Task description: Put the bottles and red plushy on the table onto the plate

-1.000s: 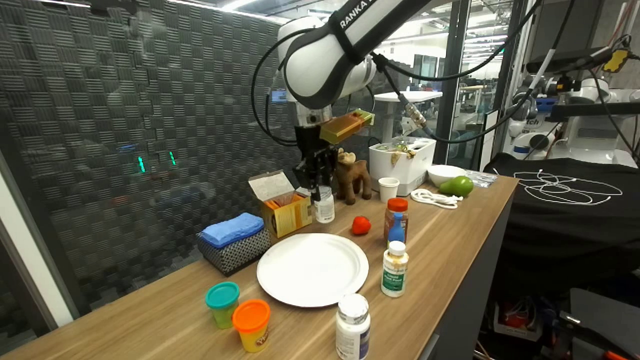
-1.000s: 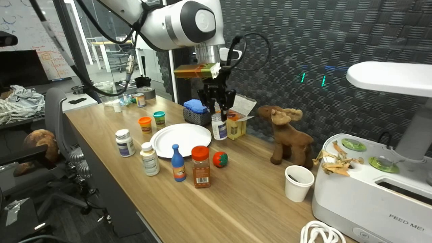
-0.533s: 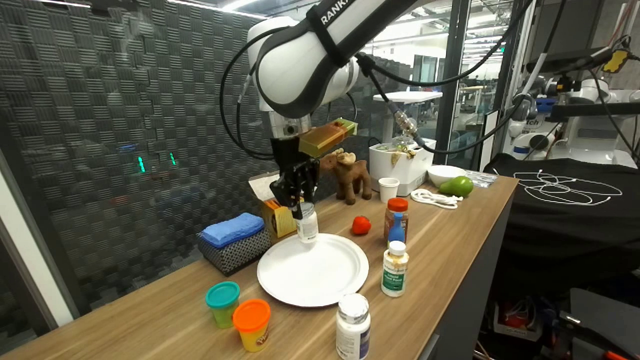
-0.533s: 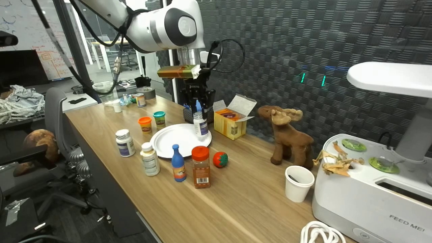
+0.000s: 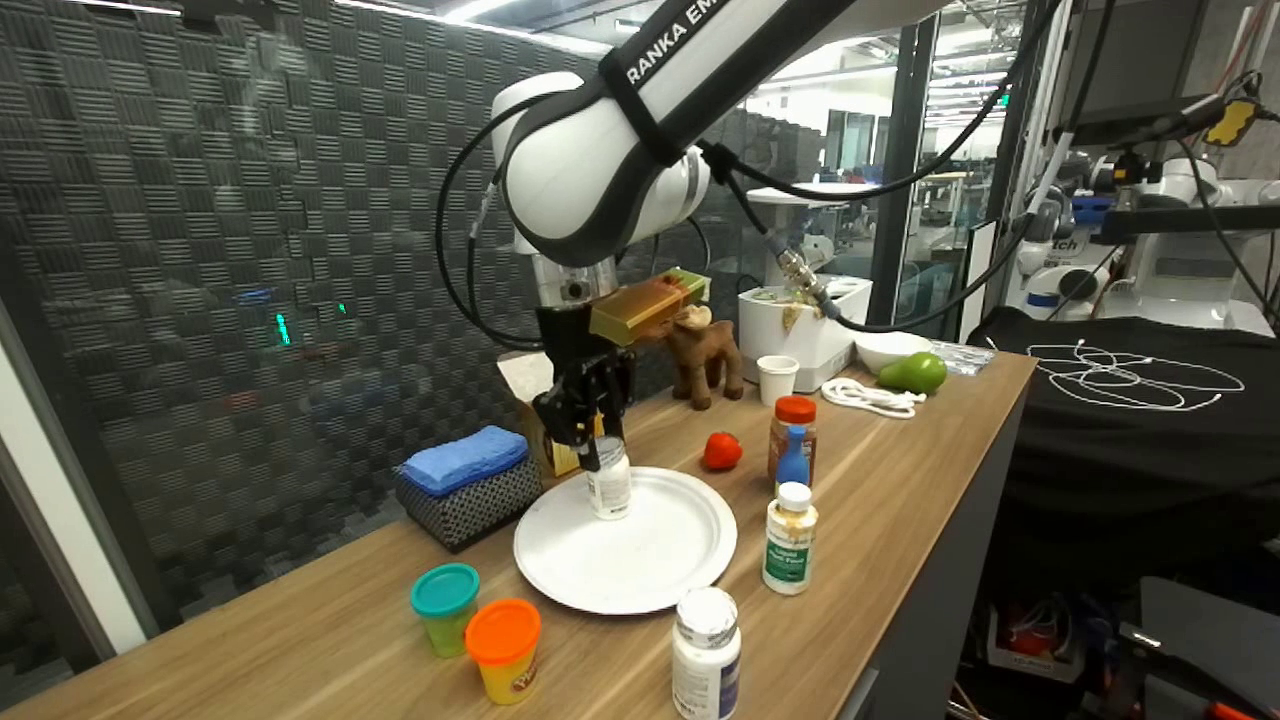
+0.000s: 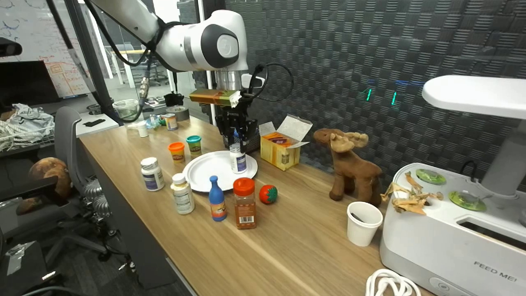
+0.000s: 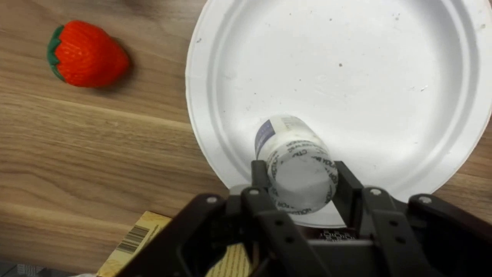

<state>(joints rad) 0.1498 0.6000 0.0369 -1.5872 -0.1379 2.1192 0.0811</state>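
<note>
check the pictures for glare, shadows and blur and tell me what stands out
In the wrist view, the gripper looks dark and slightly soft, and the red plushy casts a soft shadow on the table; in an exterior view, a ceiling light burns out to white; in both exterior views, green marks on the dark wall look like reflections.

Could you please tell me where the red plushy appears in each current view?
In an exterior view: red plushy, lower half, right of centre.
In an exterior view: red plushy, lower half, almost mid-width.
Wrist view: red plushy, upper left.
Shared landmark: white plate, in all three views.
</note>
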